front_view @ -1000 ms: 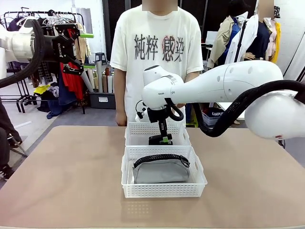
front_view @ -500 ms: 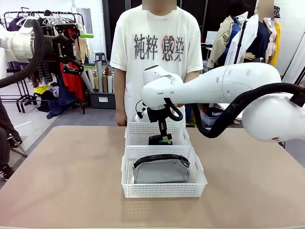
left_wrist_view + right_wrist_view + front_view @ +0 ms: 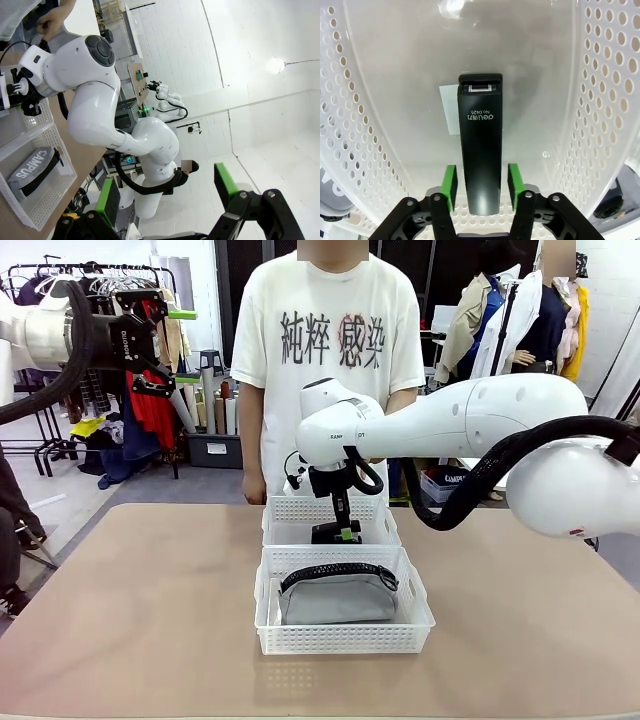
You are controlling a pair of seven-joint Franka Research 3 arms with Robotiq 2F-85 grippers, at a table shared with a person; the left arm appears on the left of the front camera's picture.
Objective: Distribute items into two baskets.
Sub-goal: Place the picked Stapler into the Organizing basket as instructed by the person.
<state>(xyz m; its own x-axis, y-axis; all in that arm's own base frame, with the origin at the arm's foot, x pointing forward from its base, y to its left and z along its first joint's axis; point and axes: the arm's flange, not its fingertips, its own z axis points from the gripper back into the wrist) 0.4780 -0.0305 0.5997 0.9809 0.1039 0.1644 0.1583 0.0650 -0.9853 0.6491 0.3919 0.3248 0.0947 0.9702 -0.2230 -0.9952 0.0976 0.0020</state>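
While the right gripper [image 3: 341, 531] is lowered into the far basket [image 3: 330, 510], its two green pads [image 3: 450, 185] are seen in the right wrist view standing just beside the flanks of the black stapler [image 3: 480, 160], a thin gap being visible on each side. The jaws are therefore parted slightly and nothing is clamped between them. The stapler is laid flat on the floor of the far basket, partly over the small white label [image 3: 448, 110], with its printed top turned upward and its length running away from the gripper.

Just on the robot's side of the far basket, and touching it, the near basket [image 3: 343, 638] is placed. The grey pouch [image 3: 337, 596] is held inside it, its black zipper [image 3: 338, 571] turned toward the far basket; in the left wrist view the pouch [image 3: 31, 167] is shown with white lettering on its side.

Beyond the far basket, at the table's [image 3: 150, 620] far edge, a person in a white printed shirt [image 3: 330, 340] is standing.

Well to the left of the far basket and high above the table, the left gripper [image 3: 180, 345] is held up, its jaws spread wide and empty. Its green pads [image 3: 225, 182] are seen far apart in the left wrist view.
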